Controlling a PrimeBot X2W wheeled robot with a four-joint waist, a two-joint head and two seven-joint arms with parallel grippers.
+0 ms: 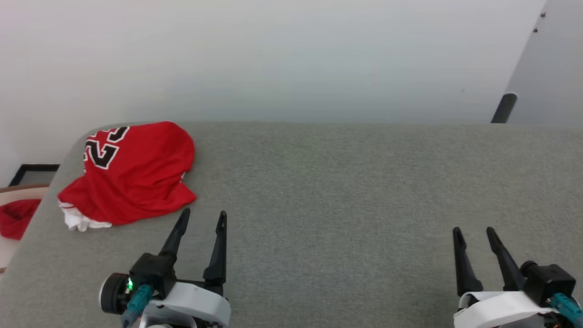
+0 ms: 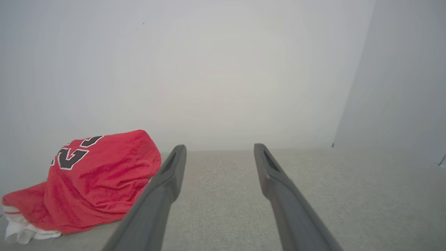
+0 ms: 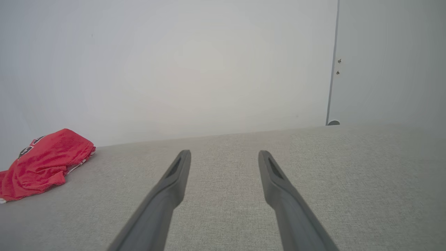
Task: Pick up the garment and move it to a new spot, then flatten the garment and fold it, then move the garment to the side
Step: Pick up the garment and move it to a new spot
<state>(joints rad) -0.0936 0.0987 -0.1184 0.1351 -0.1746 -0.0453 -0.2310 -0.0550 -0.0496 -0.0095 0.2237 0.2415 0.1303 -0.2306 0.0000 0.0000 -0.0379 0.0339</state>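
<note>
Currently the garment (image 1: 136, 175) is lying crumpled at the far left corner of the grey padded surface (image 1: 346, 191). Near it the left gripper (image 1: 203, 213) is hovering, fingers parted, pointing forward; well apart, the right gripper (image 1: 473, 230) is hovering likewise, parted and empty.

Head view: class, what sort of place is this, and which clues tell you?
Probably a plain indoor test room or lab: a wide grey cloth-covered table against a bare white wall, with one crumpled garment on it.
</note>
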